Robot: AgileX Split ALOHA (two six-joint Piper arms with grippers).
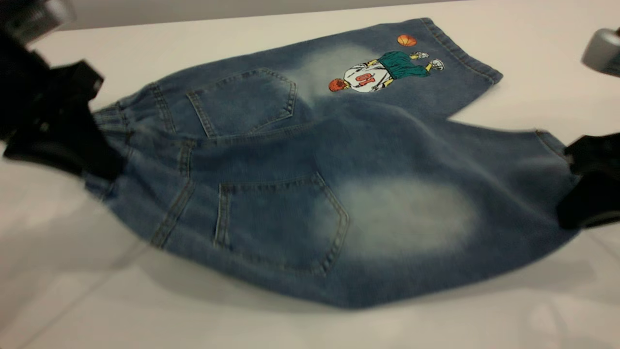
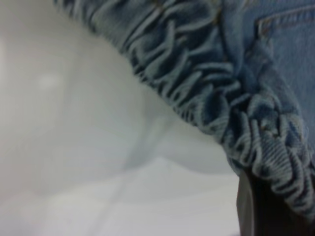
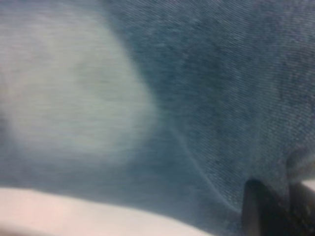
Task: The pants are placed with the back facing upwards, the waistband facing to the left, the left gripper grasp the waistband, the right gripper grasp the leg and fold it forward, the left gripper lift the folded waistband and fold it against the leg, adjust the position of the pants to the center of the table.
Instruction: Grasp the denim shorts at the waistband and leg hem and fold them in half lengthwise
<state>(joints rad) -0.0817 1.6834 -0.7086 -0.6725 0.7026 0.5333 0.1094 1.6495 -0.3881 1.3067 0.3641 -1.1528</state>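
Note:
The blue denim pants [image 1: 290,160] lie back up on the white table [image 1: 145,48], waistband [image 1: 114,121] to the left. My left gripper [image 1: 92,160] is shut on the gathered elastic waistband [image 2: 206,83]; one dark finger [image 2: 261,211] shows under the cloth. At the right, my right gripper [image 1: 576,194] is shut on the hem end of the leg [image 1: 411,213] with the pale oval [image 3: 74,88]; its dark finger [image 3: 261,211] presses the denim. The near edge of the pants sags above the table, with a shadow beneath. The other leg, with the basketball player print [image 1: 382,72], lies flat farther back.
A grey rounded object [image 1: 603,51] sits at the far right edge of the exterior view. The table's far edge [image 1: 242,14] runs along the back. Bare tabletop [image 1: 193,320] stretches in front of the pants.

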